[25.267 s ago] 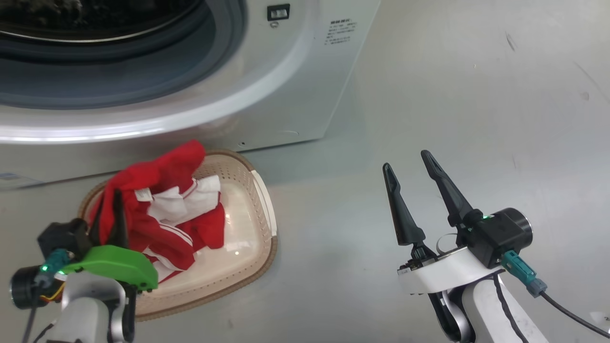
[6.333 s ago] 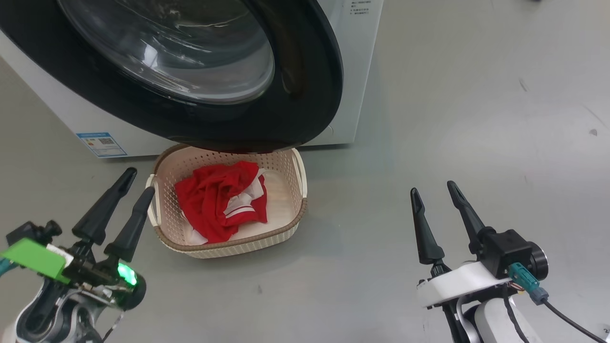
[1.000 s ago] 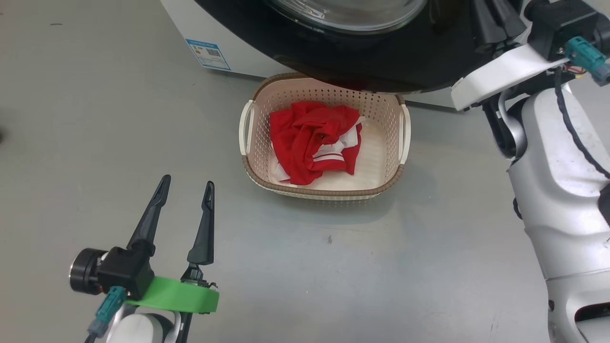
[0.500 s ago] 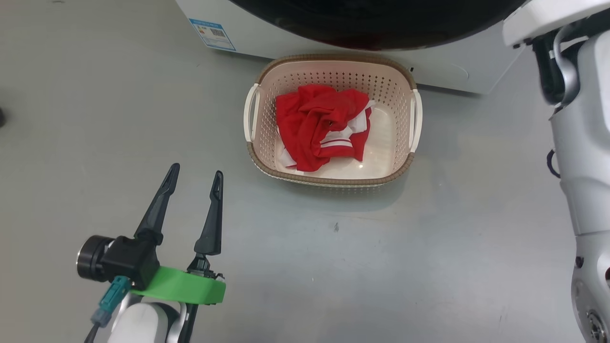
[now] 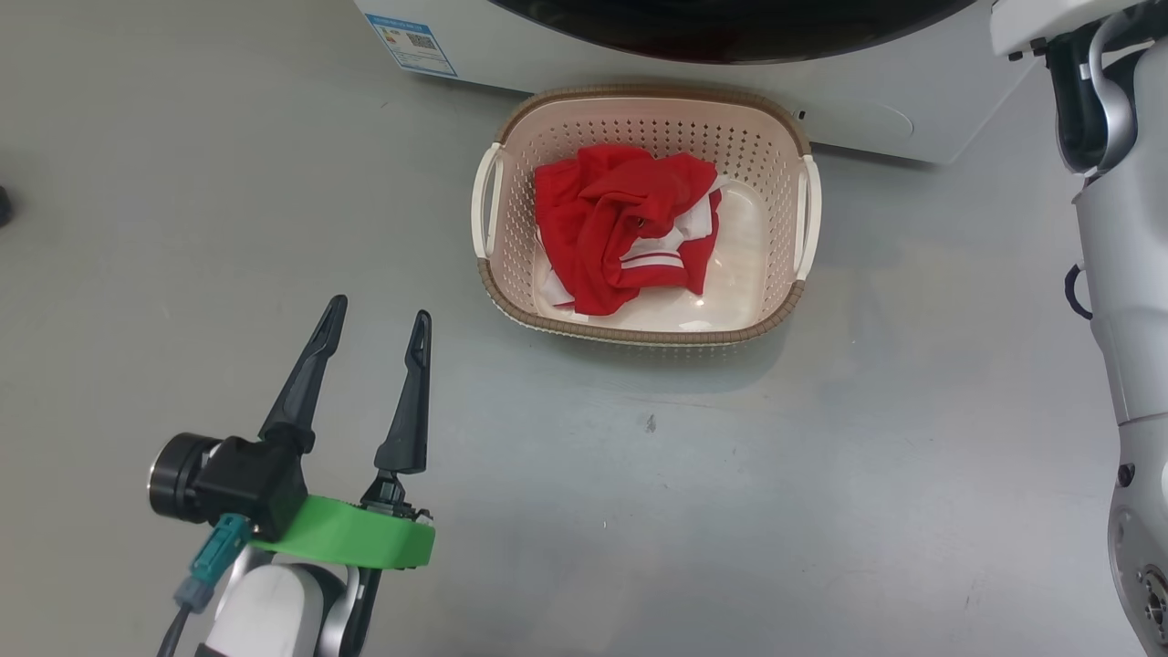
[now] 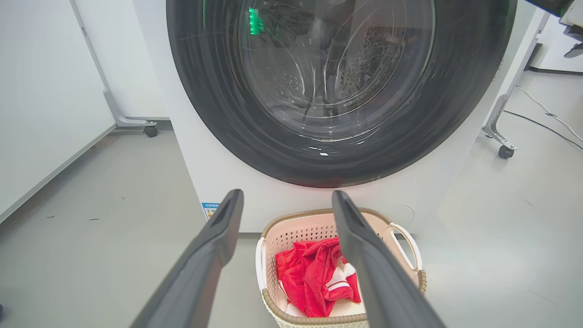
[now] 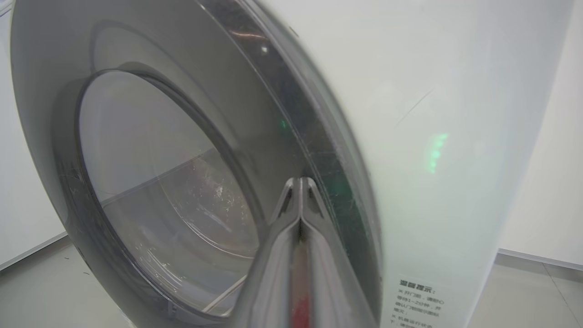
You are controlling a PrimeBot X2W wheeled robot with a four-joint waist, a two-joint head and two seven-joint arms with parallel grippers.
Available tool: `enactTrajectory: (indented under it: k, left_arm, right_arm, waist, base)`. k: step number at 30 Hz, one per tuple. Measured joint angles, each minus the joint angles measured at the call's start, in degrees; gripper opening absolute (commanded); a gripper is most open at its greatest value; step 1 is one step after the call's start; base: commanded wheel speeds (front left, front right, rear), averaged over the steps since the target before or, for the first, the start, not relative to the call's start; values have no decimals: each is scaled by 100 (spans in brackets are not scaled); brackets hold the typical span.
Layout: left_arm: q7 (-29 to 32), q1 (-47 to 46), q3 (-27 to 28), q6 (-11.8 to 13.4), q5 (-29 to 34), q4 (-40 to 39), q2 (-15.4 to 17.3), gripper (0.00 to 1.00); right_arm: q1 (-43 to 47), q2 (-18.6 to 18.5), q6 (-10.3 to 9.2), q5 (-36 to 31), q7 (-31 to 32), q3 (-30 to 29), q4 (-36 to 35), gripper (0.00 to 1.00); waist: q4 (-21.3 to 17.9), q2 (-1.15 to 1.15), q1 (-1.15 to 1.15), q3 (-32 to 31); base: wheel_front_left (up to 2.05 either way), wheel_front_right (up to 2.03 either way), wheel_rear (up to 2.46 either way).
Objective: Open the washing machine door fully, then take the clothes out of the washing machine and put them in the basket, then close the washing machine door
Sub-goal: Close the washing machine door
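Red clothes (image 5: pixel 625 224) are in the basket (image 5: pixel 639 336), bunched toward its left half, with white stripes and trim showing. The right part of the basket's bottom is bare. The basket is upright on the grey floor (image 5: pixel 821 456), with a white handle on each short side.

The washing machine (image 5: pixel 876 109) is directly behind the basket, its white base just beyond the far rim. The door (image 6: pixel 455 91), a black ring around a glass bowl, sits above the basket's far side. From my left wrist camera it looks flat against the machine front, and the steel drum shows through the glass. I can't tell if it's latched. A blue label (image 5: pixel 415 41) is on the machine front, off the basket's far-left corner.

My left hand (image 5: pixel 380 307) is released, fingers spread wide with nothing between them. It hovers over the floor well off the basket's near-left corner, tips pointing toward the machine. There's a green band (image 5: pixel 356 543) at the wrist. In the left wrist camera the basket shows low between the two fingers.

My right hand (image 7: pixel 300 182) is clenched, fingers pressed tip to tip with nothing visibly gripped. It's up and to the right of the basket, and its tips overlap the door's right edge in the right wrist camera. That picture is blurred, so I can't tell if they touch the rim. My pale right forearm (image 5: pixel 1122 274) runs along the basket's right side, well apart from it.
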Motion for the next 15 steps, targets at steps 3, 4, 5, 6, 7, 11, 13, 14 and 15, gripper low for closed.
enactTrajectory:
  k: [3,4,5,6,7,11,13,14,15]
  left_arm:
    - [0,-39,2,0,0,5,-2,100]
    - [0,-58,2,0,0,8,-4,100]
    - [0,-76,2,0,0,11,-5,100]
    - [0,-94,3,0,0,16,-8,100]
    - [0,-109,5,0,0,22,-9,100]
    - [0,-117,18,0,1,63,-13,100]
    - [0,-117,27,0,8,71,-13,100]
    - [0,-117,27,0,8,80,-13,100]
    - [0,-117,29,0,9,86,-15,100]
  right_arm:
    - [-62,1,1,0,-9,-5,79,0]
    - [-76,2,1,0,-44,-9,108,0]
    - [-90,2,1,1,-49,-13,133,0]
    - [-102,3,2,1,-51,-14,155,0]
    - [-110,3,4,1,-54,-10,177,0]
    - [-119,21,8,0,-102,63,299,0]
    - [-116,64,66,0,-107,123,319,0]
    - [-106,89,67,0,-108,145,331,0]
    - [-77,110,73,-1,-109,172,335,0]
  waist:
    - [0,0,0,3]
    - [0,0,0,2]
    - [0,0,0,0]
    - [-1,0,0,-3]
    - [-1,0,0,-8]
    - [-12,0,0,-64]
    - [-29,0,0,-101]
    - [-38,0,0,-121]
    - [-48,0,0,-145]
  base:
    - [0,0,0]
    - [0,0,0]
    - [0,0,0]
    - [0,0,0]
    - [0,0,0]
    - [0,0,0]
    - [0,0,0]
    - [0,0,0]
    - [0,0,0]
